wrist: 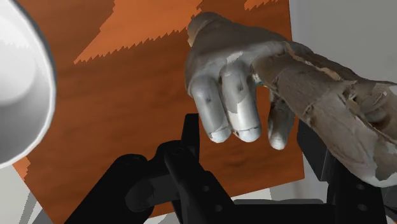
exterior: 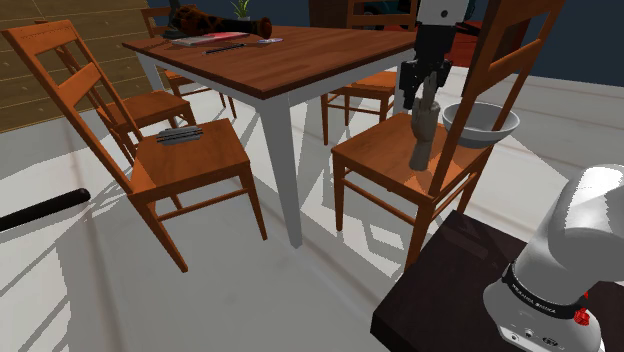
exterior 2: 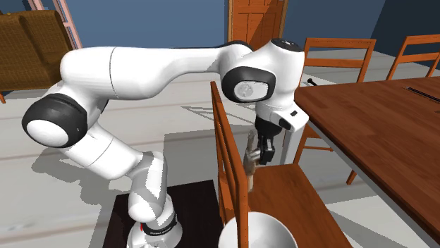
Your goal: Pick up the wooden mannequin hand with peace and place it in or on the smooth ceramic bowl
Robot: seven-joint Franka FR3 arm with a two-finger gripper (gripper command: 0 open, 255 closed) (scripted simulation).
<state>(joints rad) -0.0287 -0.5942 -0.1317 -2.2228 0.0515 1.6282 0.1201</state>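
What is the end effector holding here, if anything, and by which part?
Cannot be told. The end effector sits around the upper end of the mannequin hand, whose base appears to rest on the chair seat; actual contact is not clear.

Glossy white arm of rounded tube-like segments, dark grey joints between them, a round grey cap on the wrist housing, all-black end effector, pale base ringed by a black band with tiny white lettering and red dots.
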